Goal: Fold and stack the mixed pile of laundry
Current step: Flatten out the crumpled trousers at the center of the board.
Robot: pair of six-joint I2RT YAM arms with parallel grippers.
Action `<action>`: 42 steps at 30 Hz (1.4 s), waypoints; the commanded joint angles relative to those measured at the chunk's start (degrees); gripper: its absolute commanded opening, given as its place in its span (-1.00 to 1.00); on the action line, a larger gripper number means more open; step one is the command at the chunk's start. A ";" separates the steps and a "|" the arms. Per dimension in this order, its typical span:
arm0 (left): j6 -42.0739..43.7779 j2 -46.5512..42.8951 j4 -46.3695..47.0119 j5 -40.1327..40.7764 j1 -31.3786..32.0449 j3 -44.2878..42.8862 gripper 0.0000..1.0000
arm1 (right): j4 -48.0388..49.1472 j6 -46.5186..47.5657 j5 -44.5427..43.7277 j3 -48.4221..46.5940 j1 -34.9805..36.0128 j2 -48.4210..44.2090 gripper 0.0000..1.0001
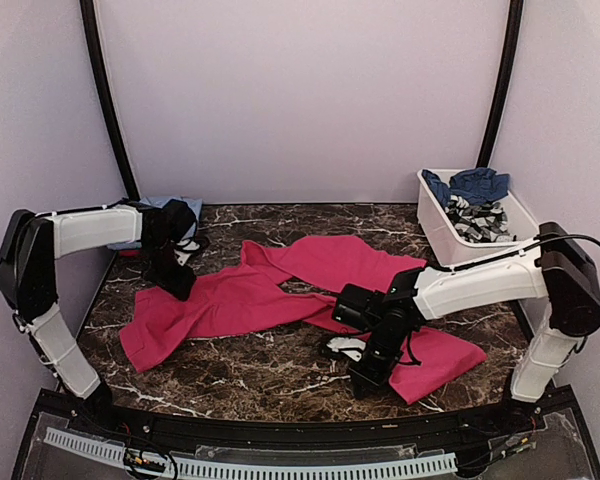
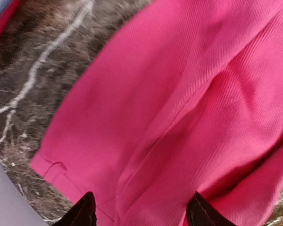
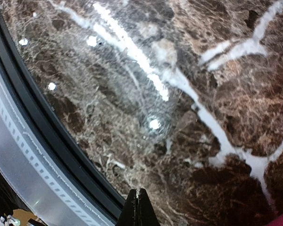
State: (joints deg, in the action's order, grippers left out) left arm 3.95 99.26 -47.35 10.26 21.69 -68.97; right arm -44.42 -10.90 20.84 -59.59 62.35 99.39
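Evidently the magenta garment (image 1: 280, 285) is the piece being worked: it is spread, crumpled, across the middle of the tabletop (image 1: 270, 375), from the left side towards the near right, and no fold has yet been made in it. The left claw (image 2: 141, 215) is held over the garment's left part, near a hemmed edge, with its fingers well apart and nothing seen gripped between them. The right claw (image 3: 138, 209) is closed tight on nothing and is poised over bare marble at the near edge, near the garment's near-right corner. The light blue shirt (image 1: 162, 204) is seen at the far left behind the left arm, while a navy garment (image 1: 477, 183) and a grey-and-white garment (image 1: 477, 220) are heaped in the white tub (image 1: 432, 225) at the far right. The step is judged to be the flattening and first fold of the magenta piece, early in the task. For the next move, the right claw would need to be opened and brought onto the cloth's edge, and the left claw closed on the hem, so that the garment can be drawn flat.
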 commanded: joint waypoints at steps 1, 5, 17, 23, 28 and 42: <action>-2.60 -12.97 3.98 -1.49 -5.33 -2.56 0.34 | -1.62 -2.87 -0.83 0.71 0.83 -6.68 -1.00; -2.52 -8.08 1.34 -0.54 -10.95 -3.40 0.32 | -3.21 -3.30 -3.49 -3.90 0.84 -9.18 -0.79; -1.38 5.57 -0.95 8.09 -11.66 -3.55 0.52 | -2.85 3.32 -18.56 -23.98 -6.36 -0.72 0.63; 0.02 9.20 0.18 5.14 -11.65 -2.04 0.47 | -2.46 7.40 -22.79 -31.80 -9.96 8.33 0.71; 0.30 14.30 -0.08 1.08 -11.65 -2.24 0.22 | -3.31 11.84 -18.76 -35.34 -11.18 14.54 0.68; 1.88 25.04 -1.27 9.77 -15.79 -14.42 -0.69 | 1.33 13.79 1.53 -25.47 -7.12 17.20 -0.96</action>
State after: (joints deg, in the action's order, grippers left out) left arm 5.82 116.71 -54.87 13.91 9.76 -82.39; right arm -45.28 2.37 14.61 -87.92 51.66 115.68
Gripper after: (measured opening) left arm 0.180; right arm 0.128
